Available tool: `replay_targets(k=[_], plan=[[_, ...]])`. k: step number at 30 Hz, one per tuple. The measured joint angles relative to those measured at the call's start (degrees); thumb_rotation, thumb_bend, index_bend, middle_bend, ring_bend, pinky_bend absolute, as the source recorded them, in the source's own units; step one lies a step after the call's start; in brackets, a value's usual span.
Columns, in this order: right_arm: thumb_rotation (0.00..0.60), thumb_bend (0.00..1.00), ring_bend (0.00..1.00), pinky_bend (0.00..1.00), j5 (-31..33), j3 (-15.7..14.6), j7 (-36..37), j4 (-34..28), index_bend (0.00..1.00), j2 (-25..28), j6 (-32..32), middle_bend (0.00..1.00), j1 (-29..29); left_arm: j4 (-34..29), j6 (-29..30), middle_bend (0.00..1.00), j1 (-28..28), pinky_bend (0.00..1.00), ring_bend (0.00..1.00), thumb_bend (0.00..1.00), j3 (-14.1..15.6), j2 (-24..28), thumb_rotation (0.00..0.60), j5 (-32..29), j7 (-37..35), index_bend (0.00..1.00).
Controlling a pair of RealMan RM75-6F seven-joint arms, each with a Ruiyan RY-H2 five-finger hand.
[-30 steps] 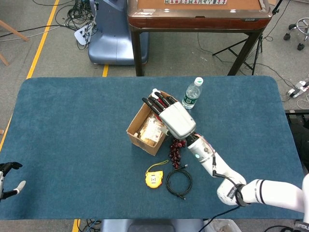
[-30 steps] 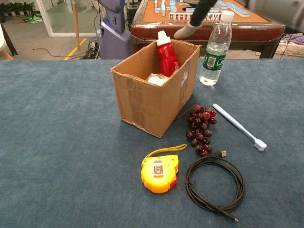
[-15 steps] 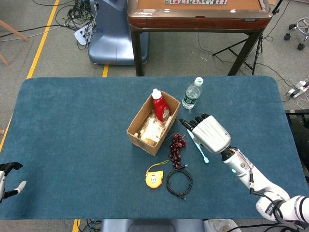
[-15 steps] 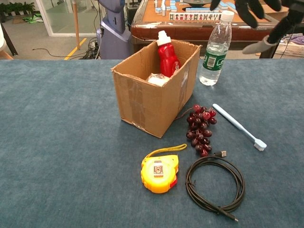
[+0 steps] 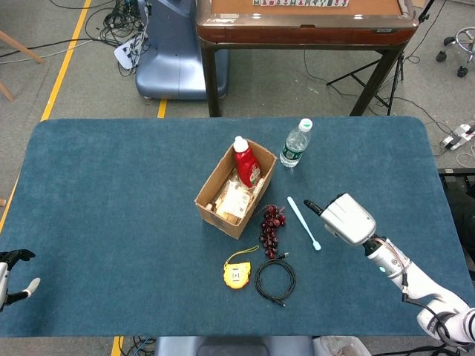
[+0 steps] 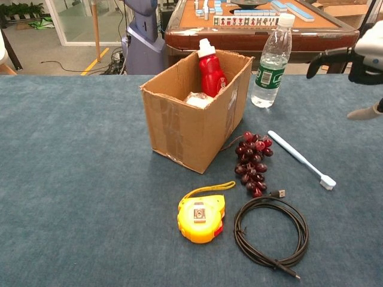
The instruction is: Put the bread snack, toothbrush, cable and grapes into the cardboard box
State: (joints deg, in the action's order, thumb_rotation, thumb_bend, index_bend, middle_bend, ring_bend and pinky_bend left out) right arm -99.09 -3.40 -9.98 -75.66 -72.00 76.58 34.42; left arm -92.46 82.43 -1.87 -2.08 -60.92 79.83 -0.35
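On the blue table (image 5: 111,222), the cardboard box (image 5: 215,194) stands open, holding a red bottle (image 5: 244,161) and the packaged bread snack (image 5: 234,202). Grapes (image 6: 253,162) lie just beside the box's right wall. Right of them lies the toothbrush (image 6: 299,158), apart from the fruit. The coiled cable (image 6: 270,237) lies near the front edge, beside a yellow tape measure (image 6: 201,216). Right hand (image 5: 343,217) hovers right of the toothbrush, released, grasping nothing. Left hand (image 5: 11,274) sits at the table's left edge; it is open and holds nothing.
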Motion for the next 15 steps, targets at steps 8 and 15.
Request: replay_targets(k=[8,15], plan=[[0.600,0.00,0.93,0.93,-0.9,-1.7,3.0,6.5,0.31,-3.8,-0.5,1.00,-2.4,0.2,-0.3,0.40,-0.1,0.49,0.31,0.21,-0.1,-0.1,0.600,-0.4,0.1,0.38],[0.600,0.00,0.93,0.93,-1.4,-2.3,4.6,11.5,0.31,-7.1,-1.3,1.00,-3.5,0.1,-0.6,0.40,-0.1,0.49,0.31,0.21,-0.1,-0.1,0.600,-0.6,0.2,0.38]])
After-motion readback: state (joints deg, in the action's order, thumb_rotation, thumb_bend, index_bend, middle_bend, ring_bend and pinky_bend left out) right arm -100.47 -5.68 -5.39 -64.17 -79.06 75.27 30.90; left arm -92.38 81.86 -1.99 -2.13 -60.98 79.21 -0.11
